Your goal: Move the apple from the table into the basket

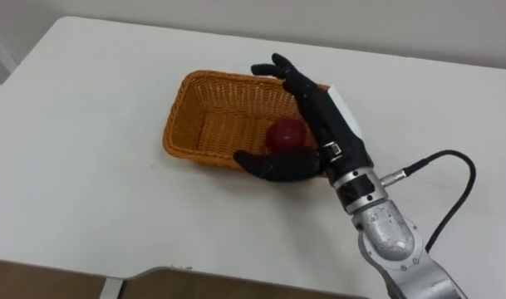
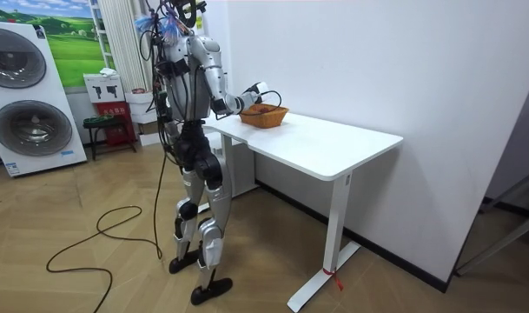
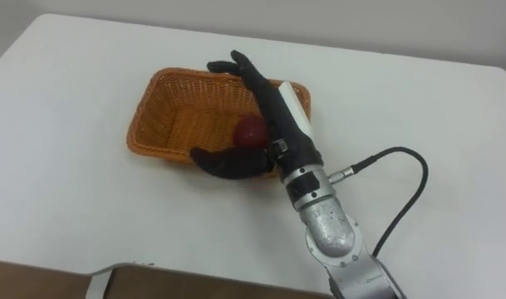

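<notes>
The apple (image 1: pixel 284 133) is bracketed in the basket (image 1: pixel 176 124) by the right hand (image 1: pixel 327 120), its fingers (image 1: pixel 286 73) spread wide, nothing held. It is judged firm and smooth, best clasped round its middle.

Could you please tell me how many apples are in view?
1. The red apple lies inside the wicker basket, at its right end, close against the open right hand. The hand covers part of the basket, so another could be hidden.

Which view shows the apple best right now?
The left eye view: the apple lies in the basket, clear beside the open right hand. The right eye view shows it likewise; the room view is too distant to make it out.
</notes>
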Controlling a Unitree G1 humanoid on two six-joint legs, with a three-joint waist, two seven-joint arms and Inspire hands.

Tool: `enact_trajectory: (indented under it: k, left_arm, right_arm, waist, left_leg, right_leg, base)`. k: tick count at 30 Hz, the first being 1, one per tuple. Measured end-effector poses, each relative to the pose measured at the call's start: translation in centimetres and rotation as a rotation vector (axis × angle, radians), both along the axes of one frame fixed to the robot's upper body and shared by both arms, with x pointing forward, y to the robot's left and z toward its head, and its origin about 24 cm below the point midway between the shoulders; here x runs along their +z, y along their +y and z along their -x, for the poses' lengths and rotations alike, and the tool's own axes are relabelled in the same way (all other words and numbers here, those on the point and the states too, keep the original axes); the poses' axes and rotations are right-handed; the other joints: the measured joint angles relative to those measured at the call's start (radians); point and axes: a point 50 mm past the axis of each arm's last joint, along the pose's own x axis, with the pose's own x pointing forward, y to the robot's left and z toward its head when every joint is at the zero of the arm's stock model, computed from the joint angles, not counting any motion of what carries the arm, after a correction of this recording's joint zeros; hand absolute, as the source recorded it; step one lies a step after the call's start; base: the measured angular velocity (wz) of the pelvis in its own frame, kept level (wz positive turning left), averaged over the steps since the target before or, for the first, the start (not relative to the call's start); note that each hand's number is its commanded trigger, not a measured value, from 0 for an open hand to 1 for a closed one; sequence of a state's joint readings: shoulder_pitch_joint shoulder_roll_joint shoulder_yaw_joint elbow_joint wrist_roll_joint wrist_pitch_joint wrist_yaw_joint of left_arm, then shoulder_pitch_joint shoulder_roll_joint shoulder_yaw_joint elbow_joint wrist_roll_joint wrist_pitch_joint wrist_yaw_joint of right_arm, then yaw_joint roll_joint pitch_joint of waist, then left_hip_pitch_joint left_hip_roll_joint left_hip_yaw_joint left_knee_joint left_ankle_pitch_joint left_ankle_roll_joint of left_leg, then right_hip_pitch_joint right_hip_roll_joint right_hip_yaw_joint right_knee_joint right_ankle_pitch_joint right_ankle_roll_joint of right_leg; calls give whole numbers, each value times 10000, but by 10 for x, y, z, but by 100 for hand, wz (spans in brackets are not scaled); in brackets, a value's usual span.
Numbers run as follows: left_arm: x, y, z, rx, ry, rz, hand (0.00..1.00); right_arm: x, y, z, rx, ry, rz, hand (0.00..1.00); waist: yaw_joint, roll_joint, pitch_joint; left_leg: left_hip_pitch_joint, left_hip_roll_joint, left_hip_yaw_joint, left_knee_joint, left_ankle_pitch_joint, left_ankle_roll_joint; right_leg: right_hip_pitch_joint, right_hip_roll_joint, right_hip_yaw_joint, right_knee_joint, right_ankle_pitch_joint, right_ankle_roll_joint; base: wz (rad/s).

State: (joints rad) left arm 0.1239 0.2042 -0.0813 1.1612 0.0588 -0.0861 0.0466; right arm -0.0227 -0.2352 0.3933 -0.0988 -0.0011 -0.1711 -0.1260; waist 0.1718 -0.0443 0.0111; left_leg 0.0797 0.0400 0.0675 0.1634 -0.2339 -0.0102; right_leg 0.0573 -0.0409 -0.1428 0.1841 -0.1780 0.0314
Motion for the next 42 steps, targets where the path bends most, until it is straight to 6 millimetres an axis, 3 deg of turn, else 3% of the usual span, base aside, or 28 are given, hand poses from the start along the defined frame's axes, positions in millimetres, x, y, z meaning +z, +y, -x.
enact_trajectory:
  k: [8,14,20,23,26,29,31,34,42]
  left_arm:
    - [0,0,2,41,45,-98,0]
    - [-1,0,6,102,219,-111,0]
    - [-2,2,16,523,371,-96,0]
    - [-2,6,34,1042,636,-247,0]
    - [-1,13,56,1631,1026,-504,0]
    - [1,15,65,1843,1130,-594,0]
    - [1,17,69,1898,1232,-679,0]
    - [2,20,71,2009,1344,-782,0]
    - [5,25,59,2133,1094,-909,0]
  right_arm:
    - [0,0,0,-6,-11,41,0]
    - [3,-9,-3,-687,-229,-47,0]
    - [19,-55,-12,-3663,-1243,-119,0]
    - [28,-94,-10,-5969,-1901,-457,0]
    - [38,-143,5,-8893,-2775,-807,0]
    - [35,-174,21,-10867,-2894,-1404,0]
    - [22,-201,35,-12579,-2486,-1751,0]
    - [3,-227,54,-14480,-1719,-2657,0]
    - [-71,-256,113,-17973,2168,-4441,0]
  waist:
    - [-28,6,4]
    - [-305,24,16]
    - [-744,4,2]
    - [-1032,-22,-80]
    - [-1465,-111,-150]
    - [-1633,-140,-151]
    - [-1753,-147,-146]
    - [-2068,-98,-123]
    - [-2312,2,-149]
  left_leg:
    - [-4,0,-3,0,0,0]
    - [245,-15,-181,-4,0,0]
    - [196,-23,-174,-2,0,-1]
    - [272,-24,-153,-1,0,-1]
    - [342,-21,-105,0,0,-1]
    - [410,-17,-38,-1,0,-1]
    - [510,-14,31,-2,-1,0]
    - [510,-13,110,-2,-1,0]
    - [356,-7,269,15,-1,0]
  right_leg:
    - [27,-1,-47,-7,0,0]
    - [366,6,-97,-187,0,0]
    - [403,4,-216,-331,0,0]
    - [450,5,-214,-328,0,0]
    - [492,8,-209,-325,0,0]
    - [552,4,-231,-306,0,0]
    - [599,8,-210,-314,0,0]
    - [616,4,-189,-311,0,1]
    - [383,16,35,-281,-1,2]
  base:
    - [0]
    - [9]
    - [2]
    - [-5]
    - [-4]
    - [-4]
    - [-17]
    - [-2]
    - [-9]
